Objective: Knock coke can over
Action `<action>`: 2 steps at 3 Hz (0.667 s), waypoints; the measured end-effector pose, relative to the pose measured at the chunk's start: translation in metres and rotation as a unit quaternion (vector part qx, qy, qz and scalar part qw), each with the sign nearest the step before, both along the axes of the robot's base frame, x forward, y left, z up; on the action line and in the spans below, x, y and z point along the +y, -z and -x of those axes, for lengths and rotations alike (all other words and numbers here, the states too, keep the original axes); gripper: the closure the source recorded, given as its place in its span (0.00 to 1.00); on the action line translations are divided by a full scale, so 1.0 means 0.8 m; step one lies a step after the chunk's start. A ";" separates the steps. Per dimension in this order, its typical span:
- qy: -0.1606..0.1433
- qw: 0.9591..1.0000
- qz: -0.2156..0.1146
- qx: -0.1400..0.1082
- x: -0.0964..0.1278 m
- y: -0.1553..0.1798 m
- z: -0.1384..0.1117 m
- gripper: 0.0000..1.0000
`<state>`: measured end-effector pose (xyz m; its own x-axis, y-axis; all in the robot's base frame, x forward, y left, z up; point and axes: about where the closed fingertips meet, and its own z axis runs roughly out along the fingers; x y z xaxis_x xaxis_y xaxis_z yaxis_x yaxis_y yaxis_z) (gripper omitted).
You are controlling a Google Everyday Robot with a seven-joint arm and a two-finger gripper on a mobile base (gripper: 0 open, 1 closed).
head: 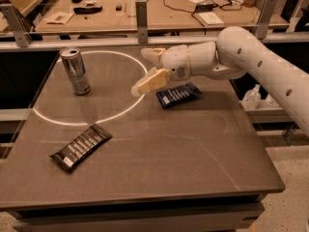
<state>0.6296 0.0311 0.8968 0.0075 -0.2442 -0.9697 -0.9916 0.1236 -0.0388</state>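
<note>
Item: coke can (76, 71), upright on the bench (169, 178). Our end effector (147, 71) hangs well apart from it, fingers spread, empty; positioned, we judge, for a sideways push.

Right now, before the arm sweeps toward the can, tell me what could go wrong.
The open pincer hovers short of the upright coke can, not touching it. A low push might slide the can rather than tip it. A hard hit could roll it off the table at its nearby left edge. The arm could drag the blue wrapper beneath it.
</note>
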 end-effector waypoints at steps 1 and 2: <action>0.011 1.000 0.024 0.010 0.029 0.001 -0.001 0.00; 0.008 1.000 0.017 0.019 0.061 0.003 -0.002 0.00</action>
<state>0.6312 0.0800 0.8940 -0.0334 -0.2766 -0.9604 -0.9902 0.1393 -0.0057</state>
